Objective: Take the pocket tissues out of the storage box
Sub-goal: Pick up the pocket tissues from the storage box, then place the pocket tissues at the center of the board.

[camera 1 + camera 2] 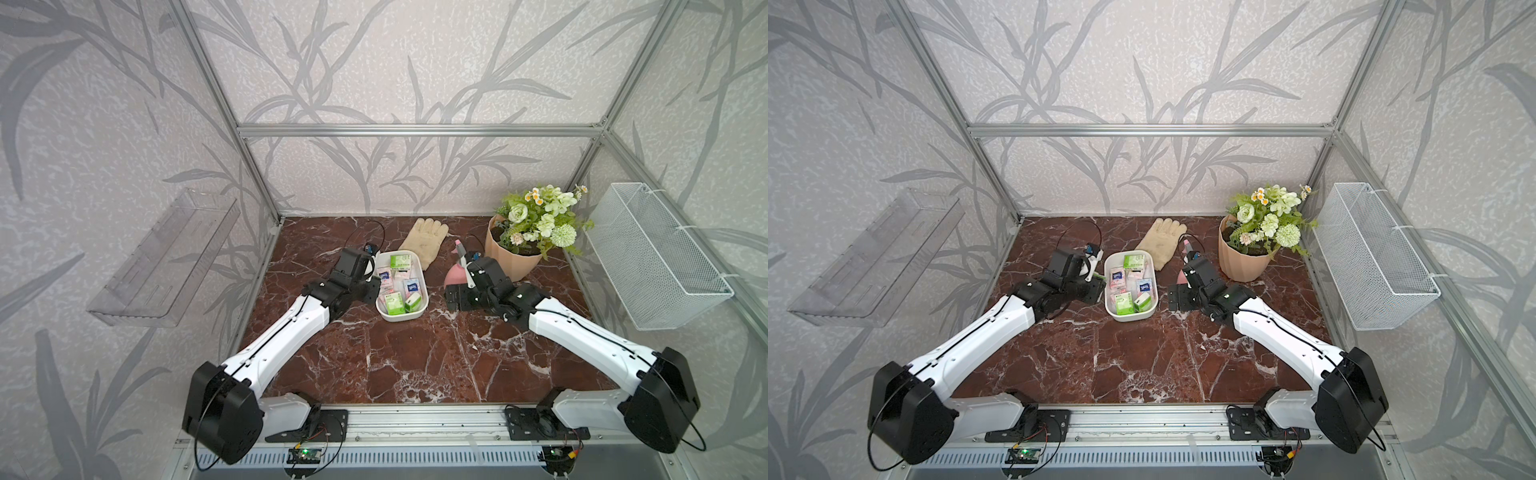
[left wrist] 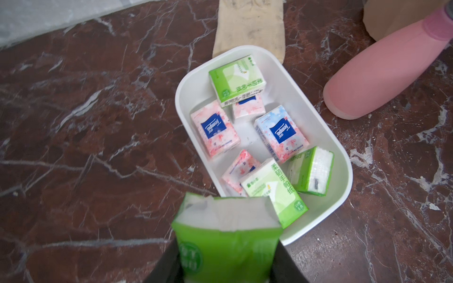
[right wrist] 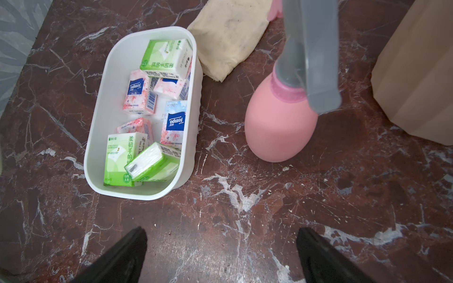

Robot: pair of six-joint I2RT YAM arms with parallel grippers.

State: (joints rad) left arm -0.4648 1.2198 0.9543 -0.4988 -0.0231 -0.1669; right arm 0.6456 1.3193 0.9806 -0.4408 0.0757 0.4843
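As one green pack (image 2: pixel 225 227) is clenched in the left jaws, just left of the box (image 1: pixel 400 317) and outside its rim, the task is judged barely begun. Seven packs are counted inside the box: three green, four pink/blue w/ dark logo. One green (image 2: pixel 311 171) is stood on edge at the near-right corner; another (image 2: pixel 236 79) is laid over a pink one at the far end. No pack is seen set down on the counter (image 1: pixel 415 365). The right jaws are spread wide and empty, over the counter right of the box, near the spray bottle (image 3: pixel 279 122). Left to do: held pack put down, then approx. seven more picks.
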